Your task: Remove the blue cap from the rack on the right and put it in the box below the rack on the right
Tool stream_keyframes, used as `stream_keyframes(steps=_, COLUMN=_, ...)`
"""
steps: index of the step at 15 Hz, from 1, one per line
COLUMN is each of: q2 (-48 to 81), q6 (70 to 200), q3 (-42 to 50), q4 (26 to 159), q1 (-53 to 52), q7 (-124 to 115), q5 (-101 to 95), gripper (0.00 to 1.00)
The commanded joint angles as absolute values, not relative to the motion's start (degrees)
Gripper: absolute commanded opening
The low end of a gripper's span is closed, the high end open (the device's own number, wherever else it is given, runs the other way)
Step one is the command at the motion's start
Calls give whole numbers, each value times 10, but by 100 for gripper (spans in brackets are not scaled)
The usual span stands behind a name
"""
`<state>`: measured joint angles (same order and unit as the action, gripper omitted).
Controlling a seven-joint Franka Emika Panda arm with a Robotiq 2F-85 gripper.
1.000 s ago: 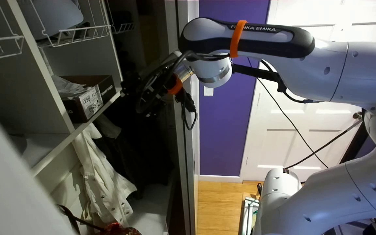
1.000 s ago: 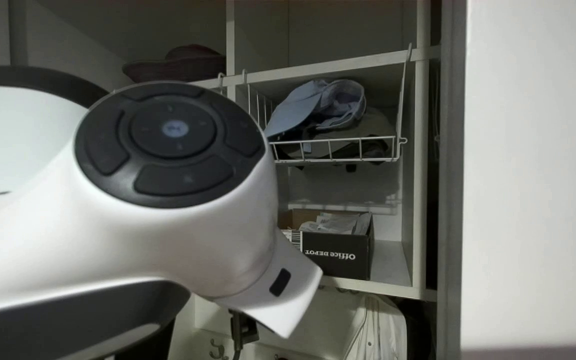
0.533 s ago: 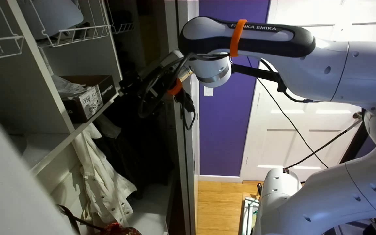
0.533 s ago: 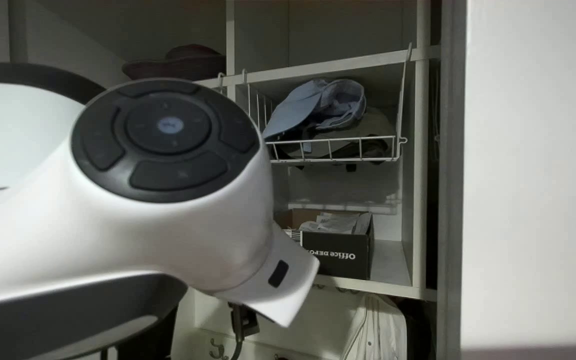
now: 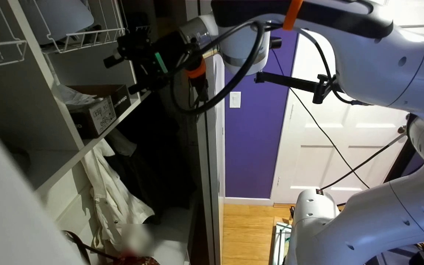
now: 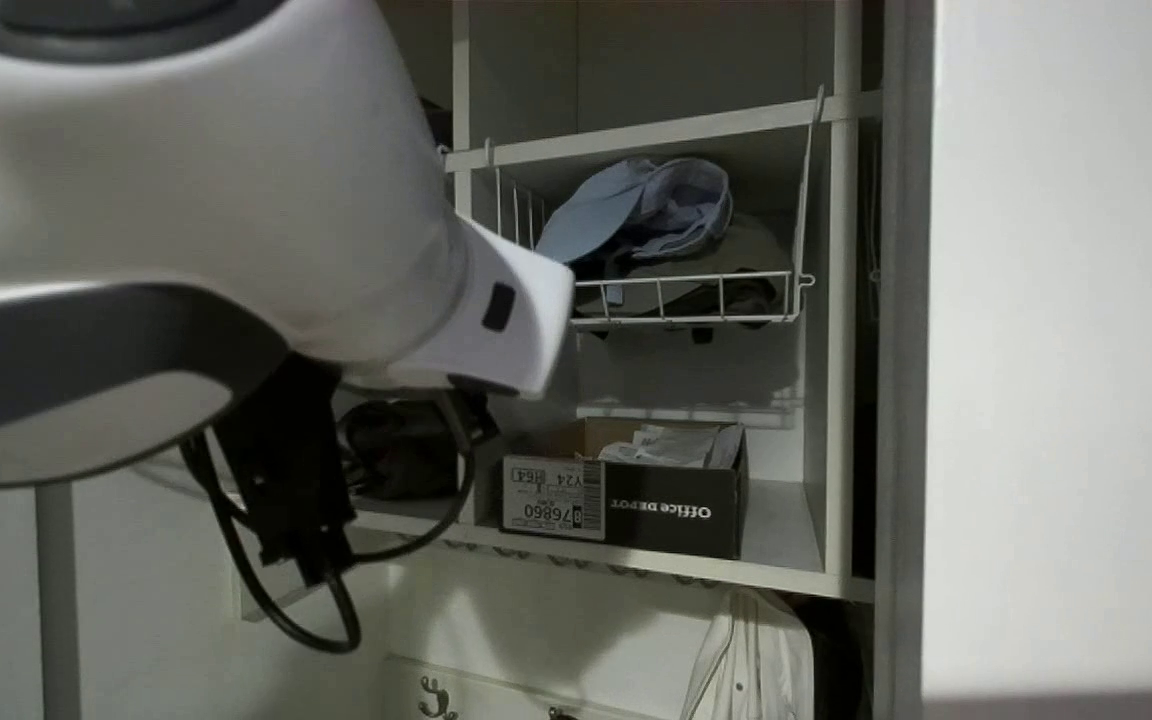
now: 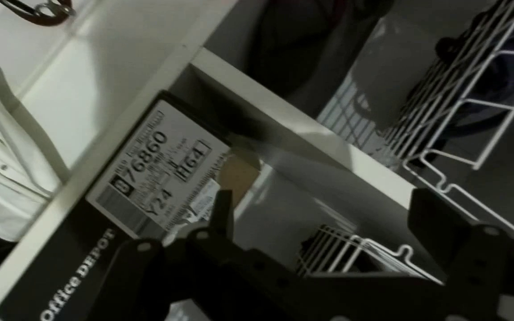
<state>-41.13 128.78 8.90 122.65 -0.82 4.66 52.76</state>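
The blue cap [image 6: 596, 215], a pale grey-blue cloth cap, rests in the white wire rack [image 6: 691, 320] on top of darker items. Part of the cap [image 5: 63, 18] shows in an exterior view inside the rack [image 5: 94, 38]. Below stands the box [image 6: 671, 510], dark-sided with a white label and pale packets inside. My gripper [image 5: 123, 75] is open and holds nothing, in front of the shelf compartment, lower than the rack and near the box [image 5: 103, 117]. In the wrist view, the gripper [image 7: 321, 198] has its fingers wide apart, with the rack [image 7: 328, 252] visible between them; the cap is out of view there.
A vertical divider [image 7: 292, 120] separates the compartments, and another wire basket [image 7: 471, 100] hangs beyond it. Dark items [image 6: 401, 450] lie on the neighbouring shelf. White clothing [image 6: 751, 660] hangs under the box's shelf [image 6: 786, 575]. A closet edge [image 5: 208, 147] stands beside the arm.
The arm has risen, and the gripper has moved up and closer to the shelves. Its fingers now show in an exterior view, and the box's label is uncovered. Cap and box have not moved.
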Motion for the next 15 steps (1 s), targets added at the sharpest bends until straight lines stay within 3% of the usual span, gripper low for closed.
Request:
stream_keyframes(steps=1, q2=-408, q6=1289, q3=86, q4=1214, q1=-7, q7=59, q5=542, gripper=100)
stream_keyframes(steps=15, q2=-371, q6=1340, q3=106, q4=1120, q1=-42, q7=197, q5=680, gripper=100)
